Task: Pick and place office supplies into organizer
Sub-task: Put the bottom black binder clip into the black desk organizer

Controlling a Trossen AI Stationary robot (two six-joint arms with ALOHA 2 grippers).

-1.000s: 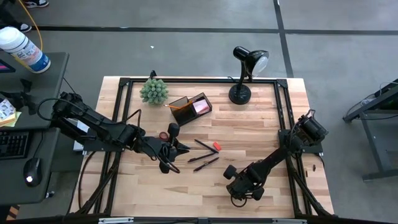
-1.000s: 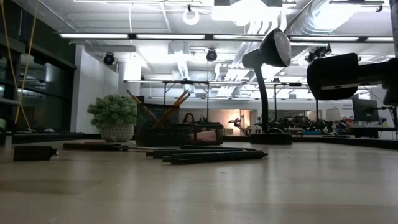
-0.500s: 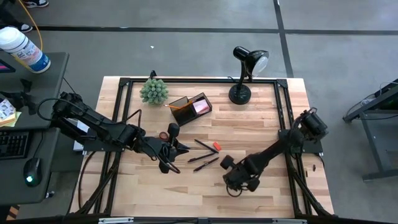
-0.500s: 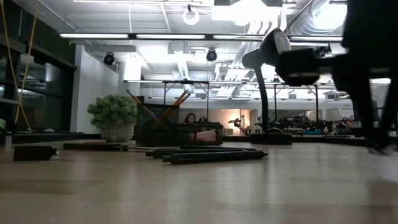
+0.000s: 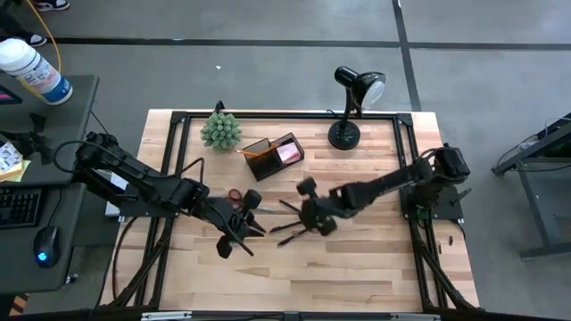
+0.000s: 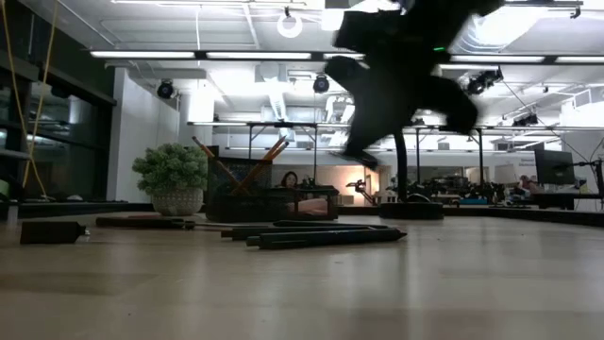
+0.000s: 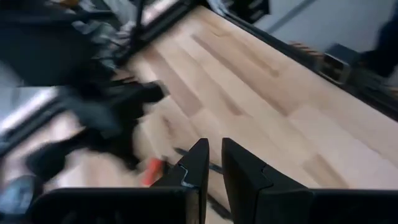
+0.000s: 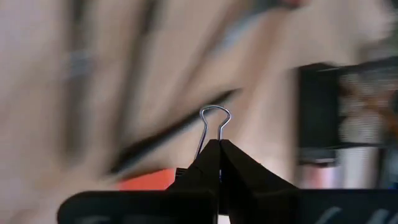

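Right gripper (image 8: 219, 144) fingers pinching binder clip (image 8: 214, 124), left gripper (image 7: 214, 155) fingers narrowly parted, empty

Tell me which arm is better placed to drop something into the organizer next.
Right. Its gripper is shut on a binder clip and sits mid-table, near the organizer. The left gripper hangs farther away with nothing between its jaws.

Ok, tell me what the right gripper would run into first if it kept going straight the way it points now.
Probably the pens. The right gripper, shut on a binder clip, points steeply down and to the left, with the pens blurred ahead in its wrist view. Its exact path is unclear, so it may land beside the pens.
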